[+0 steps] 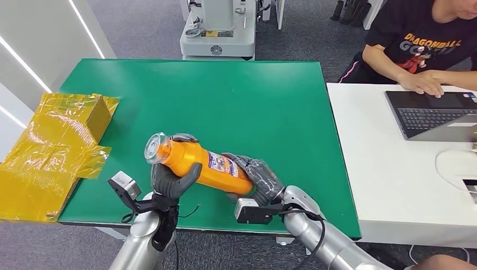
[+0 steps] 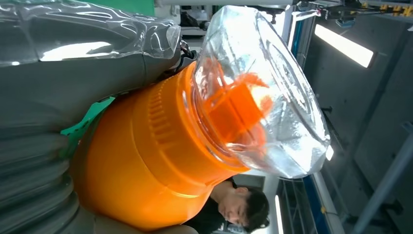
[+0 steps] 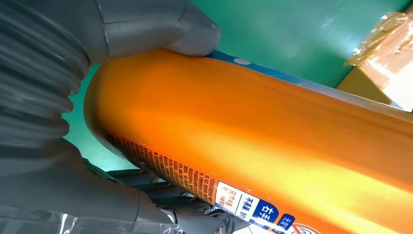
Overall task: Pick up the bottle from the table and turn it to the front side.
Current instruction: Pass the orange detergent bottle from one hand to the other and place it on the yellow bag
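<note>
We hold the bottle [image 1: 197,163] off the green table [image 1: 270,107], lying crosswise between both robot hands. The left robot hand [image 1: 169,183] wraps its neck just below the clear cap [image 2: 272,92]; the right robot hand [image 1: 260,179] cups its base. We judge it rigid, glossy and slippery; these end grips suit turning.

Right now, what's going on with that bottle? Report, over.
Left robot hand grips neck end, right robot hand grips base. Orange plastic bottle with clear cap held tilted, neck end up, above green table. Nothing blocking.
</note>
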Controlling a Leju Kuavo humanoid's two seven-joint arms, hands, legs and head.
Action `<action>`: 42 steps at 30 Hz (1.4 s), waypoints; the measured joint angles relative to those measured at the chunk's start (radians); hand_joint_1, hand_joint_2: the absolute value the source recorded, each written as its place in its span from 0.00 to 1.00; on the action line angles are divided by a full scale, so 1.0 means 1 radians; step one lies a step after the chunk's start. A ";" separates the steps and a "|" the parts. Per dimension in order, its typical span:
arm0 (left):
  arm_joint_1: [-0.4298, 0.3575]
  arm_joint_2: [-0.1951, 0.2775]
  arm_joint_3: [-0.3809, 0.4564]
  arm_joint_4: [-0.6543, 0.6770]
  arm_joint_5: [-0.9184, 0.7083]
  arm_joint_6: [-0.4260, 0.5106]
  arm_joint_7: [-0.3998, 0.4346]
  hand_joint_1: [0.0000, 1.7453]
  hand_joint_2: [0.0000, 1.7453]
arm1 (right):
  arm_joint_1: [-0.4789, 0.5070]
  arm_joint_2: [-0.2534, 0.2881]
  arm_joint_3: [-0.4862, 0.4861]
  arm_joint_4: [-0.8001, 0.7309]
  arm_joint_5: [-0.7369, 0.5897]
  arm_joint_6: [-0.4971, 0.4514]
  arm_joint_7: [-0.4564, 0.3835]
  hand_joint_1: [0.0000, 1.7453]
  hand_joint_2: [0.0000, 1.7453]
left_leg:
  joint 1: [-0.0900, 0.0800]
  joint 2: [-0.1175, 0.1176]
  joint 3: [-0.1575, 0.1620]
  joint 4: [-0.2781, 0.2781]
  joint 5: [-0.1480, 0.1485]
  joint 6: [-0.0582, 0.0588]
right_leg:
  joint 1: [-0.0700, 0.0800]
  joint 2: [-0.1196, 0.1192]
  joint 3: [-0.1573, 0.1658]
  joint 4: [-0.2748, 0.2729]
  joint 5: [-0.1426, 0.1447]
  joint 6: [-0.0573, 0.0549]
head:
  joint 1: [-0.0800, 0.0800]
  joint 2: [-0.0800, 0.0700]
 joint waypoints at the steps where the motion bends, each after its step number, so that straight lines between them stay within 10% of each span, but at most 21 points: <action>1: -0.001 0.000 -0.001 0.000 0.001 -0.007 0.000 1.00 1.00 | 0.006 0.000 -0.005 -0.005 -0.001 -0.007 -0.003 1.00 1.00 | 0.000 0.000 0.000 0.000 0.000 0.000 | 0.000 0.000 0.000 0.000 0.000 0.000 | 0.000 0.000; 9: -0.012 -0.001 -0.007 0.000 0.004 -0.019 0.003 1.00 1.00 | 0.025 0.000 -0.019 -0.026 -0.006 -0.039 -0.008 0.80 1.00 | 0.000 0.000 0.000 0.000 0.000 0.000 | 0.000 0.000 0.000 0.000 0.000 0.000 | 0.000 0.000; 13: -0.021 -0.005 -0.009 0.000 0.003 -0.011 0.019 1.00 1.00 | 0.039 0.007 -0.034 -0.068 -0.018 -0.093 -0.008 0.00 1.00 | 0.000 0.000 0.000 0.000 0.000 0.000 | 0.000 0.000 0.000 0.000 0.000 0.000 | 0.000 0.000; 42: 0.032 0.060 0.030 -0.161 -0.047 0.103 0.011 1.00 1.00 | 0.340 0.026 -0.090 -0.506 -0.366 -0.199 -0.031 0.00 1.00 | 0.000 0.000 -0.001 -0.001 0.000 0.000 | 0.000 0.000 -0.001 0.000 -0.001 0.000 | 0.000 0.000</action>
